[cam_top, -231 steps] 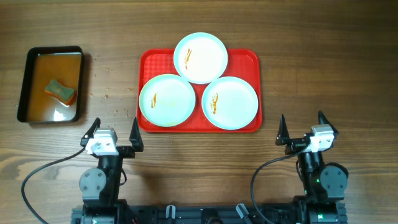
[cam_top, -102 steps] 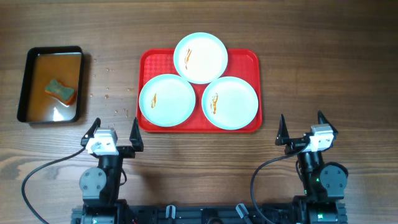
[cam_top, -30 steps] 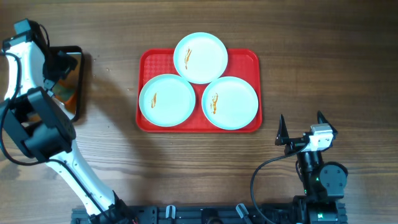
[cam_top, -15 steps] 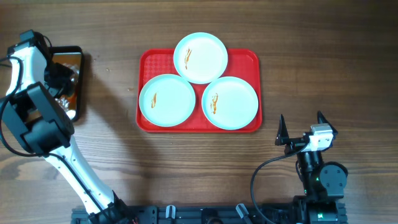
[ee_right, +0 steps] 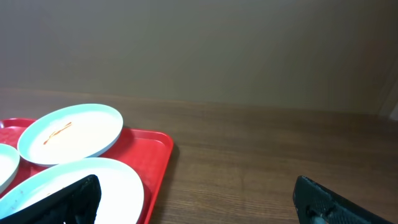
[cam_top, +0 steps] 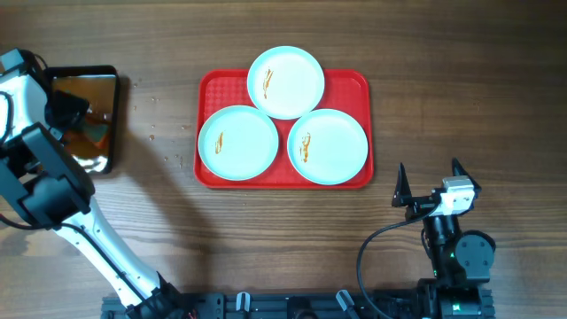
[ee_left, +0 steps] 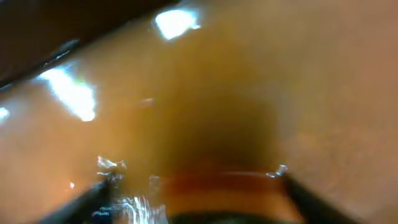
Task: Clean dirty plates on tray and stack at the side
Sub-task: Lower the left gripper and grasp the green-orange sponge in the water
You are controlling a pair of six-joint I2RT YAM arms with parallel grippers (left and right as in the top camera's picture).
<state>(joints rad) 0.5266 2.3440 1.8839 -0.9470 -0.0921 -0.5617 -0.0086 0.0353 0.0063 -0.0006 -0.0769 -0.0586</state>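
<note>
Three pale plates with orange-brown smears lie on the red tray [cam_top: 351, 81]: one at the back [cam_top: 284, 81], one front left [cam_top: 237, 143], one front right [cam_top: 327, 146]. My left gripper [cam_top: 76, 122] is down in the black pan [cam_top: 99, 73], far left of the tray. In the left wrist view its fingers [ee_left: 196, 208] are spread in brown liquid, with a blurred orange sponge [ee_left: 224, 190] between them. My right gripper [cam_top: 430, 190] is open and empty, front right of the tray. The right wrist view shows its fingers [ee_right: 199, 205], parts of three plates [ee_right: 71, 132] [ee_right: 115, 180] and the tray's corner [ee_right: 155, 155].
The black pan holds brownish liquid [cam_top: 99, 97] and sits at the table's left side. Small droplets speckle the wood [cam_top: 152, 133] between pan and tray. Bare wooden table [cam_top: 461, 97] lies right of the tray.
My left arm has swung from its rest pose out to the pan and lowered its gripper into the liquid over the sponge, which it now partly hides from above. The right arm and plates have not moved.
</note>
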